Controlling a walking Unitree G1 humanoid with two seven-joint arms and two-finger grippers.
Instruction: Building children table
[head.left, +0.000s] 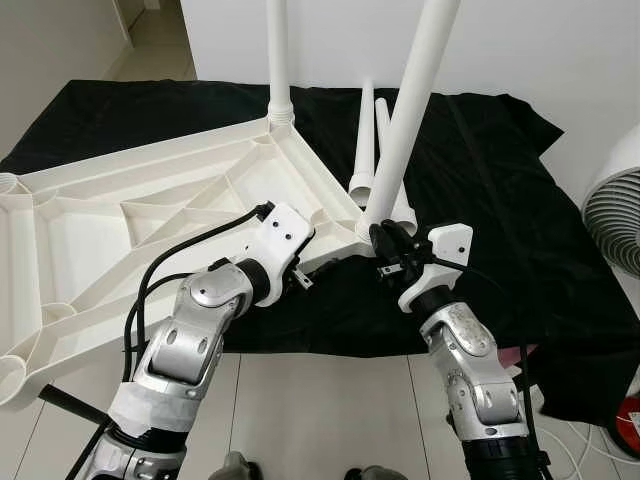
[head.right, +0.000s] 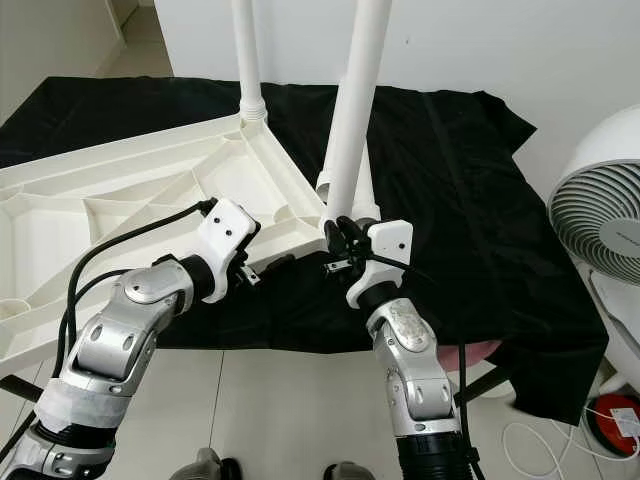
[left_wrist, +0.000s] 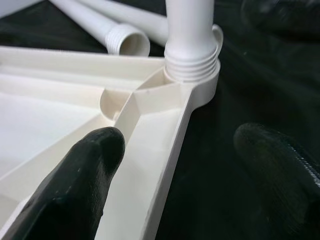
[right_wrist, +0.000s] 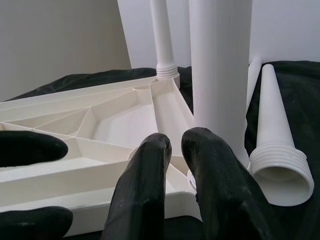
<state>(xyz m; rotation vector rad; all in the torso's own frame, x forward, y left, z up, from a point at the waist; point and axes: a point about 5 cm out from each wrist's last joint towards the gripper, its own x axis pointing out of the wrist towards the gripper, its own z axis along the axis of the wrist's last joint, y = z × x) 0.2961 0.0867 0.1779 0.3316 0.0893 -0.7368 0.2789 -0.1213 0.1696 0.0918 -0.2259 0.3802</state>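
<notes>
A white plastic table top (head.left: 100, 230) lies upside down on a black cloth (head.left: 500, 200). One white leg (head.left: 278, 60) stands screwed into its far corner. Another leg (head.left: 410, 110) stands in the near right corner socket (left_wrist: 192, 75). Two loose legs (head.left: 366, 150) lie on the cloth behind it. My left gripper (left_wrist: 180, 142) is open and straddles the table's rim close to that socket, one finger inside the top and one over the cloth. My right gripper (right_wrist: 177, 142) is shut with nothing between its fingers, its fingertips right at the base of the near leg.
A white fan (head.right: 600, 220) stands at the right by the cloth's edge. A red object (head.right: 622, 420) and white cables lie on the tiled floor at the lower right. A white wall runs behind the cloth.
</notes>
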